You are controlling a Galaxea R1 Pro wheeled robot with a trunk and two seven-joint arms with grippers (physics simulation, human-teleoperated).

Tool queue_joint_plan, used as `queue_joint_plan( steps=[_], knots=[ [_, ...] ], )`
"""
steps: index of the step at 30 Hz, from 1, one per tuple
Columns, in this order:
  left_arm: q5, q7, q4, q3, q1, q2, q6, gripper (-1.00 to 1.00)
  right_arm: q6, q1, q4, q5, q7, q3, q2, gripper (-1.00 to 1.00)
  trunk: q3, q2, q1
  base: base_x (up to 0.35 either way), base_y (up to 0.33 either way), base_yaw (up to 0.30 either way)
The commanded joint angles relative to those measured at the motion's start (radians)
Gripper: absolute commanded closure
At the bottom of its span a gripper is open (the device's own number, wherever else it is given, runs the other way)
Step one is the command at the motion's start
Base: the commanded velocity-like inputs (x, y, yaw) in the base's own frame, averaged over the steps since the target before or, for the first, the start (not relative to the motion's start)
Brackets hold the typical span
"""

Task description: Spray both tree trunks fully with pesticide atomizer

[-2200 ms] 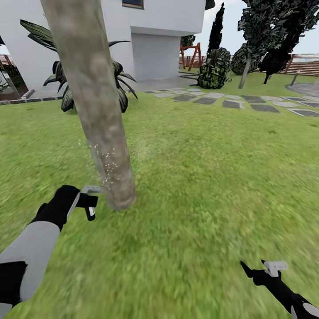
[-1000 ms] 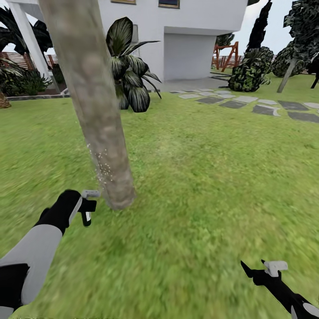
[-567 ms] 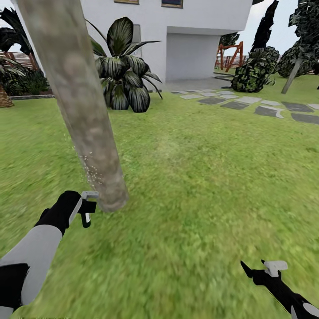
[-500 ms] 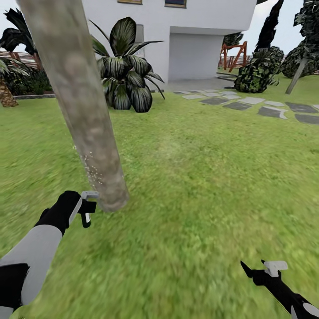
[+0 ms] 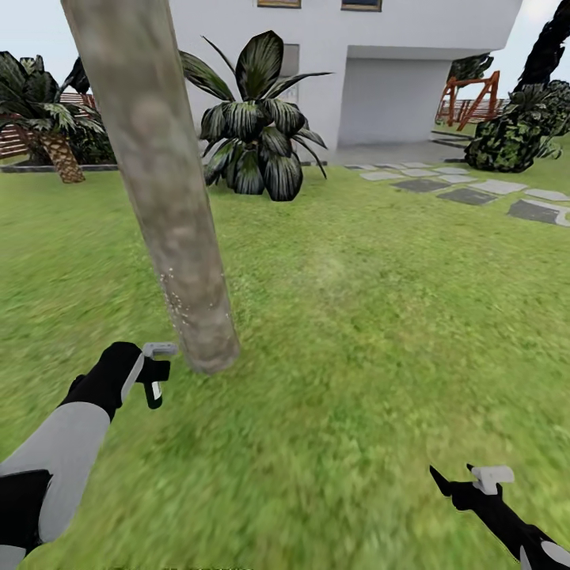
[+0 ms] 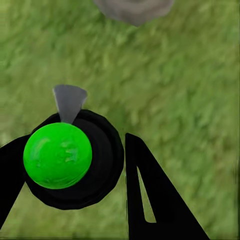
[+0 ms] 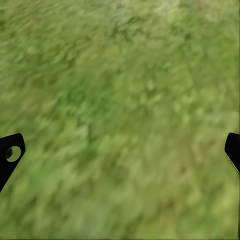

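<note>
Mottled grey-tan smooth tree trunk (image 5: 162,182), pale specks low down; blurry green grass floor (image 5: 356,332); glossy bright green round cap (image 6: 57,155).

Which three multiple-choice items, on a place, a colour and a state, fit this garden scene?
1. The left gripper is: A over the paving slabs; B beside the base of the tree trunk; C at the house wall.
2. The round top of the atomizer is: A red; B white; C green.
3. The right gripper is: A open; B shut on a bottle; C shut on a leaf.
1 B: it sits low by the trunk. 2 C: a green dome shows. 3 A: its fingers stand far apart over grass.
</note>
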Motion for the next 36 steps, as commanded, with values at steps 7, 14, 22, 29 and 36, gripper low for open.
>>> queue_joint_plan(
  steps=[7, 14, 22, 29, 36],
  knots=[
    [0.000, 0.000, 0.000, 0.001, -0.001, 0.000, 0.000, 1.00, 0.000, 0.000, 0.000, 0.000, 0.000, 0.000, 0.000, -1.00, 0.000, 0.000, 0.000, 0.000, -0.328, 0.037],
    [0.000, 0.000, -0.001, 0.002, -0.001, 0.001, 0.000, 1.00, 0.000, 0.000, 0.000, 0.000, 0.000, 0.000, 0.000, -1.00, 0.000, 0.000, 0.000, 0.034, -0.328, 0.010],
    [0.000, 0.000, -0.002, 0.023, -0.001, 0.001, 0.000, 1.00, 0.000, 0.000, 0.000, 0.000, 0.000, 0.000, 0.000, -1.00, 0.000, 0.000, 0.000, 0.108, -0.328, 0.220],
    [0.000, 0.000, 0.000, 0.027, 0.000, 0.000, 0.000, 1.00, 0.000, 0.000, 0.001, 0.000, 0.000, 0.000, 0.000, -1.00, 0.000, 0.000, 0.000, 0.149, -0.319, 0.277],
    [0.000, 0.000, 0.000, 0.027, -0.001, 0.000, 0.001, 1.00, 0.000, 0.000, 0.000, 0.000, 0.000, 0.000, 0.000, -1.00, 0.000, 0.000, 0.000, 0.194, -0.289, 0.132]
  ],
)
